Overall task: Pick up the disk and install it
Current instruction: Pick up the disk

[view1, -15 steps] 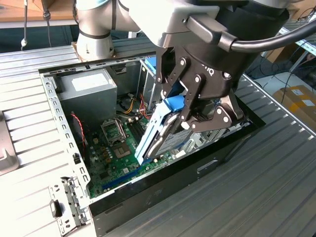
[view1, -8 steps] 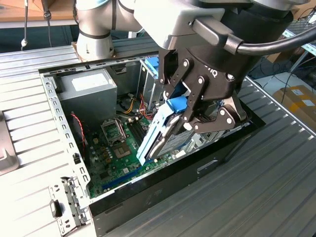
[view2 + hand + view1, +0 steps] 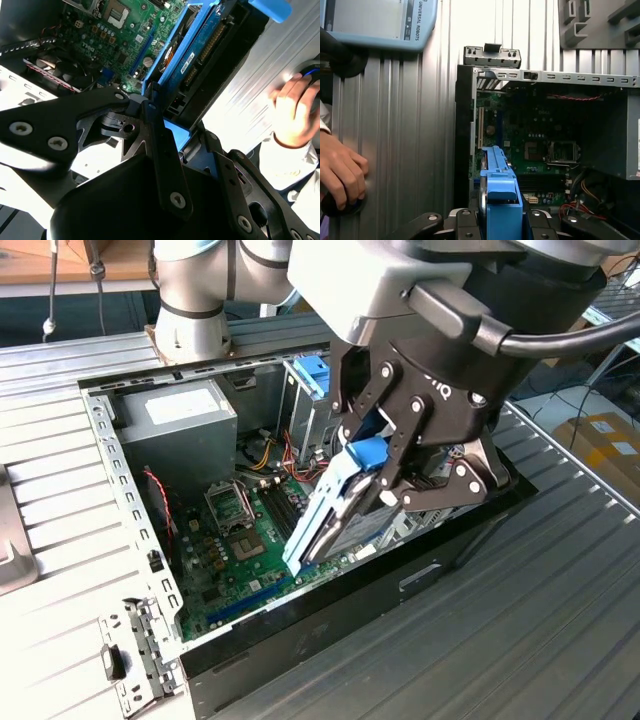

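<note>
Item: disk. Clamped by my pincer at its upper blue rail, hanging tilted beneath it, lower end inside the open computer case, above the motherboard. Edge-on, presumably to clear the case walls.

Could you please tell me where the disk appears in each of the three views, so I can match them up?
Exterior view: the disk stands tilted on edge in the gripper, above the open case.
Second wrist view: the disk runs edge-on beside the motherboard, connector side showing.
First wrist view: the disk shows as a blue rail between camera and motherboard.
Shared landmark: the CPU socket on the motherboard.
</note>
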